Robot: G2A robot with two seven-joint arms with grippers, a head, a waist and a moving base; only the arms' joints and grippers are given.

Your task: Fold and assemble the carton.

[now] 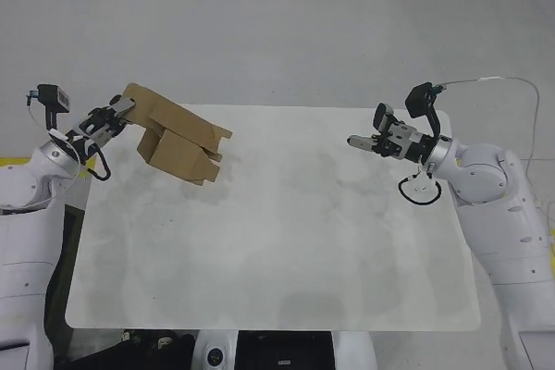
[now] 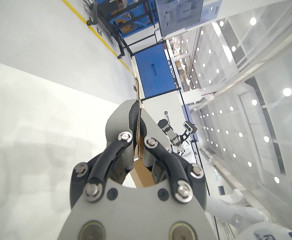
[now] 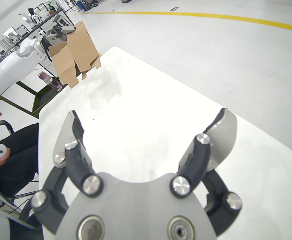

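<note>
White table (image 1: 287, 277) in foreground. Over its far right part, the R gripper (image 3: 148, 116) hovers w/ fingers spread wide and nothing between them, facing across the table toward the far left corner.

Farther back, above that far left corner, the carton (image 1: 180, 139) hangs clear of the tabletop. It is brown cardboard, part-opened, tilted, w/ unfolded flaps dangling toward the table.

The L gripper (image 1: 120, 109) sits just past the table's far left edge, clamped tight on the carton's upper edge. The left wrist view shows a thin cardboard panel pinched edge-on between the two pads (image 2: 132, 113).

The two grippers are well apart, approx. on opposite sides of the table's far half. Carton not yet assembled: sides still skewed, end flaps loose.
</note>
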